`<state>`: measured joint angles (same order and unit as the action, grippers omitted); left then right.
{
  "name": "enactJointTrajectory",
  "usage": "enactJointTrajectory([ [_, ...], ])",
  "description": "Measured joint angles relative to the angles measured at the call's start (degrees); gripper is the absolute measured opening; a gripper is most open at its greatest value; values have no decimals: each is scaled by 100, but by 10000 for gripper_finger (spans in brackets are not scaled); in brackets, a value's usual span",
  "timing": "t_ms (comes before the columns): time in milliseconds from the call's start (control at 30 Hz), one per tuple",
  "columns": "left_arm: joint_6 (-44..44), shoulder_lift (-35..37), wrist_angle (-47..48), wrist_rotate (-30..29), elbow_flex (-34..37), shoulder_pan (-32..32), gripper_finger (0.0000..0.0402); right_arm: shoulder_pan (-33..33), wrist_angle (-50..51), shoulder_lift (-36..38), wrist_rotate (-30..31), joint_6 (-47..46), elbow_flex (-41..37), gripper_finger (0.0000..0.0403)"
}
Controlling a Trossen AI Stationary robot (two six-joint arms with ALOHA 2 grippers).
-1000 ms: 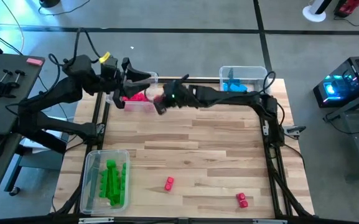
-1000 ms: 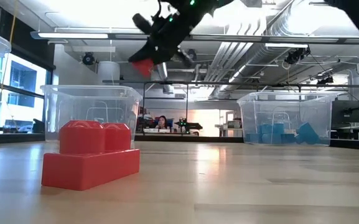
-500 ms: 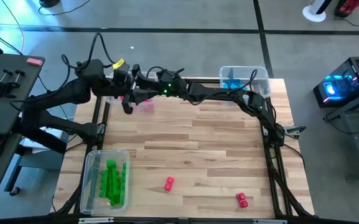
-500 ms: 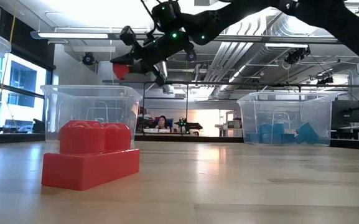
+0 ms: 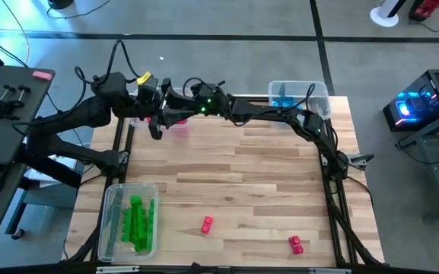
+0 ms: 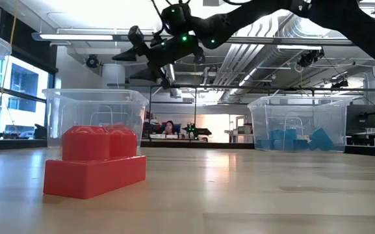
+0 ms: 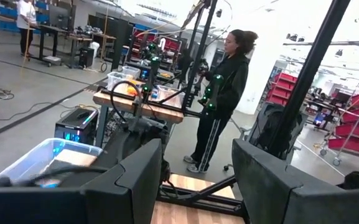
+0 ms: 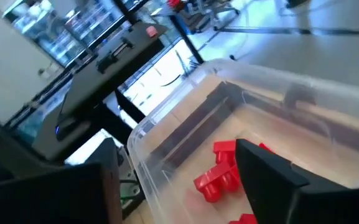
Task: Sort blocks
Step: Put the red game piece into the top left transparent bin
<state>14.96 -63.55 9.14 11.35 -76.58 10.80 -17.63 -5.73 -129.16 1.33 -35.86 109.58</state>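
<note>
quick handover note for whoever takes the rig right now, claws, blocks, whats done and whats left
Right claw: open, empty, above the red bin, which holds red blocks.
Left claw: open, empty, raised beside that bin.
Done: green blocks in the near-left bin; blue blocks in the far-right bin.
Left: two red blocks on the table, one near centre, one near right.

I see small red plastic blocks (image 8: pixel 219 175) lying loose in the clear bin at the table's far left; green plastic blocks (image 5: pixel 138 222) heaped in the near-left bin; blue blocks (image 6: pixel 294 140) in the far-right bin; two red stragglers (image 5: pixel 207 223) (image 5: pixel 296 244) on bare wood.
</note>
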Motion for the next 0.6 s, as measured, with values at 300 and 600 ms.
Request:
enactJointTrajectory([
  [300, -18, 104, 102, 8, 2, -109, 184, -531, 1401, 656, -1205, 1172, -2, 209],
  [600, -255, 153, 117, 0, 2, -109, 184, -342, 5303, 2037, -1290, 3217, -856, 209],
])
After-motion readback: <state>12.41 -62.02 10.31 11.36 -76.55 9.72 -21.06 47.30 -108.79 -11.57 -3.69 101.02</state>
